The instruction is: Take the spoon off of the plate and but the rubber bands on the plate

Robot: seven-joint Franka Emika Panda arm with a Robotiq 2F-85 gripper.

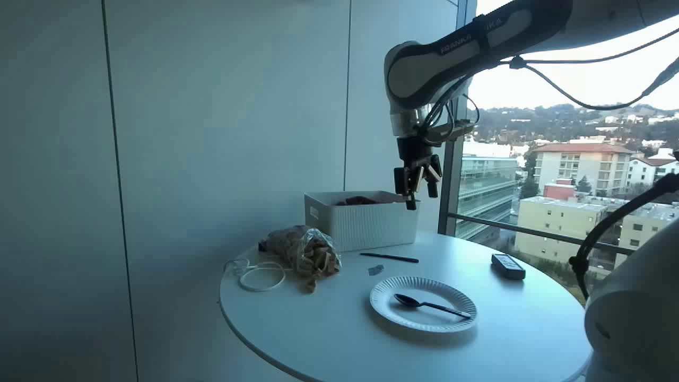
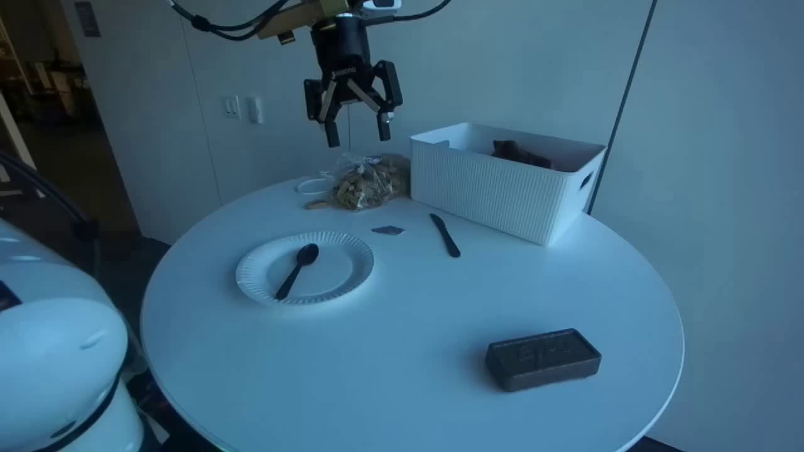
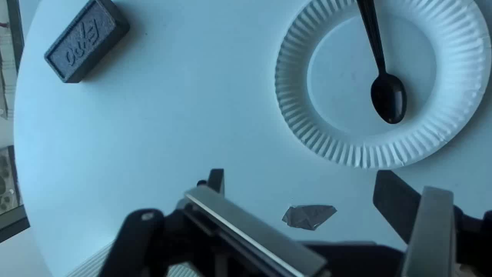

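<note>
A black spoon (image 1: 424, 303) lies on a white fluted paper plate (image 1: 382, 306). In an exterior view the spoon (image 2: 295, 271) rests across the plate (image 2: 251, 279), and the wrist view shows the spoon (image 3: 389, 98) and plate (image 3: 296, 96) at upper right. A clear bag of tan pieces (image 1: 318, 257), possibly the rubber bands, lies beyond the plate; it also shows in an exterior view (image 2: 364, 188). Loose tan pieces (image 2: 316, 204) lie by it. My gripper (image 1: 421, 196) is open and empty, high above the table, also seen in an exterior view (image 2: 358, 132) and the wrist view (image 3: 301, 188).
A white ribbed bin (image 1: 374, 225) holding something brown stands at the table's back. A black knife (image 2: 445, 235), a grey tape scrap (image 3: 309, 216), a white cord loop (image 1: 262, 276) and a dark eraser block (image 2: 543, 359) lie on the round table (image 2: 389, 376).
</note>
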